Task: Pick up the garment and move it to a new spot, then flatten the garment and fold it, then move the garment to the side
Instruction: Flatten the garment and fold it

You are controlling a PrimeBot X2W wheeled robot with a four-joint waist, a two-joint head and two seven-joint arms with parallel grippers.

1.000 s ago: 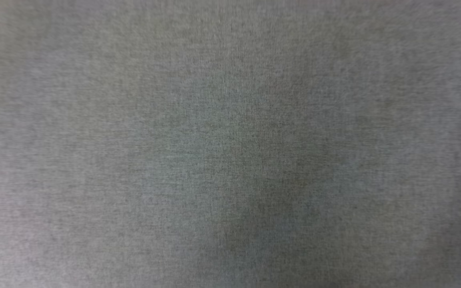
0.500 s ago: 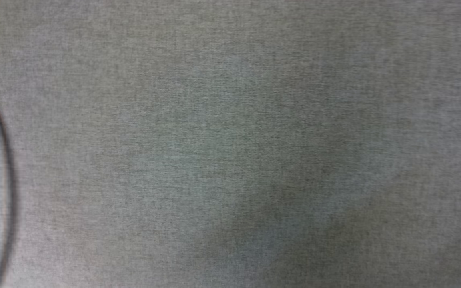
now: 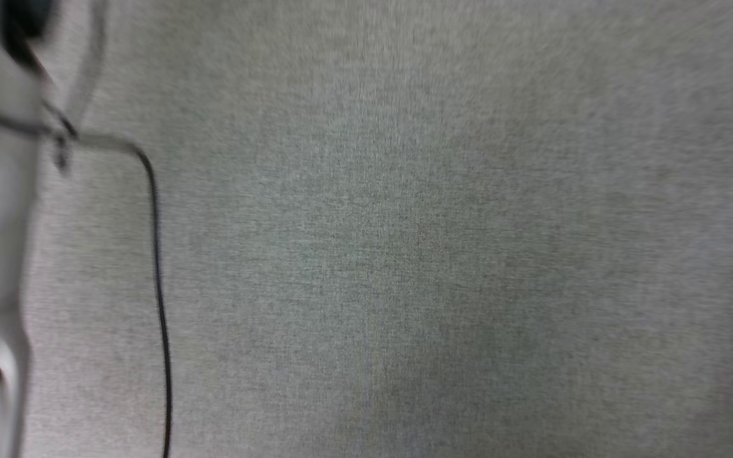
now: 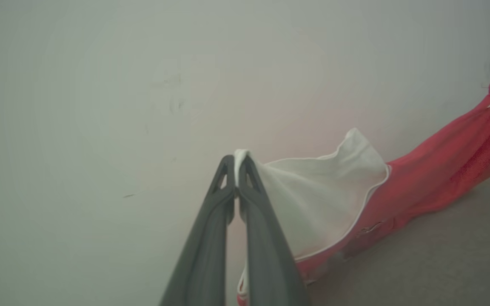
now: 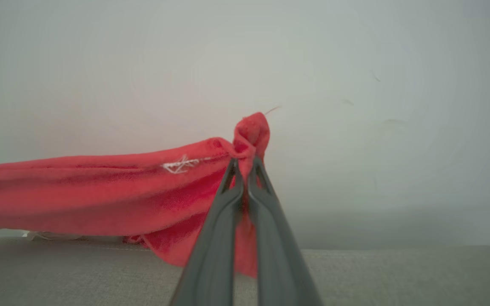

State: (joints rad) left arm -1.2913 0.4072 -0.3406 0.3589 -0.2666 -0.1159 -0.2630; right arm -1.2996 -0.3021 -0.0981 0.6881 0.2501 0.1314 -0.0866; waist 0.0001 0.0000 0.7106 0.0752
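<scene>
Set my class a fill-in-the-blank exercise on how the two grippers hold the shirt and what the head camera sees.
1. The left gripper is shut on the ____ part of the garment.
2. The right gripper is shut on a bunch of ____ cloth.
3. In the head view, a thin ____ cable hangs from the robot's arm, in front of grey fabric.
Missing words: white; red; black.

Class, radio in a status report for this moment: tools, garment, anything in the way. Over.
Left tool shut on garment, white sleeve. Right tool shut on red edge. Garment strung between both above grey surface. Black cable hanging from arm, head view left.
</scene>
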